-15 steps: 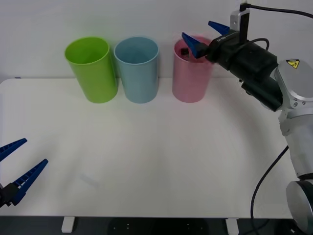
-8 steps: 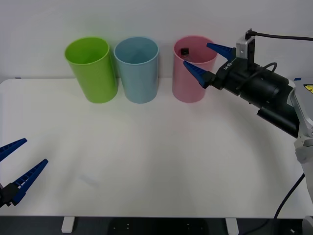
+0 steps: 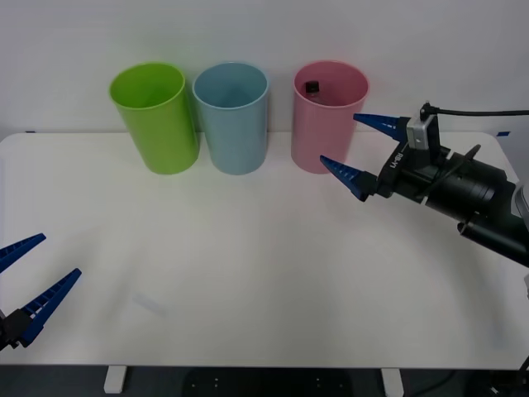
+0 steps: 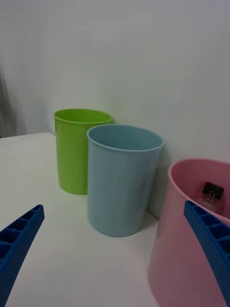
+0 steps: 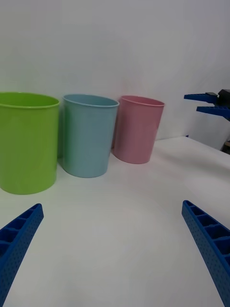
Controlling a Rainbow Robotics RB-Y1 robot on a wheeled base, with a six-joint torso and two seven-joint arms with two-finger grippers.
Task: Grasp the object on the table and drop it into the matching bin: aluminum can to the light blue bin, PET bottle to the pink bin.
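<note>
Inside the pink bin [image 3: 329,116], at the far right of the 3 bins, the PET bottle [image 3: 312,86] is seen with its black cap against the inner wall. Since 0.5 s ago, the right gripper [image 3: 357,149] has been drawn back and lowered to the bin's near right, its fingers spread wide and empty. Over the table's [image 3: 248,273] near left corner the left gripper [image 3: 29,277] is kept, wide open and empty.
</note>
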